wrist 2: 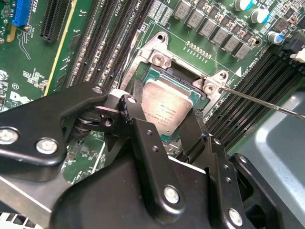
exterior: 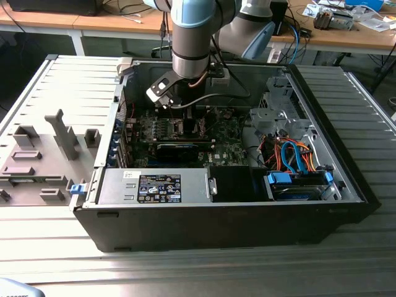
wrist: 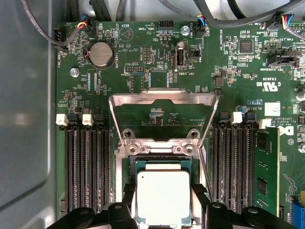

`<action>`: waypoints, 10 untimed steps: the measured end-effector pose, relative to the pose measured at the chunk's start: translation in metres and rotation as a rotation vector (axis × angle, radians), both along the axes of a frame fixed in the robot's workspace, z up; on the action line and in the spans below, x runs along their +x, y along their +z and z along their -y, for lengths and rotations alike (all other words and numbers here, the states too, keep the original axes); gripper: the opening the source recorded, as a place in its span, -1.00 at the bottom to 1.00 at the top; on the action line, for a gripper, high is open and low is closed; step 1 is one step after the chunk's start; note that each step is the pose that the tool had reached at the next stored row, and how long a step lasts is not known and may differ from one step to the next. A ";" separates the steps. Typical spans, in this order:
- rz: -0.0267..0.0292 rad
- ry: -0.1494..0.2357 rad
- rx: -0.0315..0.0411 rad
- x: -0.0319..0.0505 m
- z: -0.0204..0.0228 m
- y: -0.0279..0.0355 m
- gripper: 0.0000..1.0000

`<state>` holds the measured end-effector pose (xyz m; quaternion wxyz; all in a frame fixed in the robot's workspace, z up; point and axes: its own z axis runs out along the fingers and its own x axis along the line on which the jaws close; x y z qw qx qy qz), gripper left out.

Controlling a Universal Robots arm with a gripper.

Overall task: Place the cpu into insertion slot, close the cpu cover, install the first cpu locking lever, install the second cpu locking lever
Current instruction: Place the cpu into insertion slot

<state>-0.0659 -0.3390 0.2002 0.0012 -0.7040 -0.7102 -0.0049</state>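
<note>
First wrist view: I see the chip over the socket; seated or not, I cannot tell.
End effector: clamped on the chip's opposite edges.
Place: exterior view, about 11 o'clock from the middle of the computer case.
Cover: swung open, not yet closed.
Lever: thin rod standing free, unlatched, I judge.
Writing: white print on the board, a sticker on the power supply; left unread.

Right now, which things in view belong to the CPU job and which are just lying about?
Job: cpu, held by the claw; insertion slot beneath it; cpu cover, standing open.
Lying about: coin battery; memory stick; power supply; orange and blue cables.
</note>
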 end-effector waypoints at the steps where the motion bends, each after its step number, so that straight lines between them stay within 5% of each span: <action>1: 0.0001 0.000 0.0000 0.0000 -0.0004 0.0000 0.09; 10: 0.0000 -0.003 0.0000 0.0000 -0.0010 -0.0010 0.09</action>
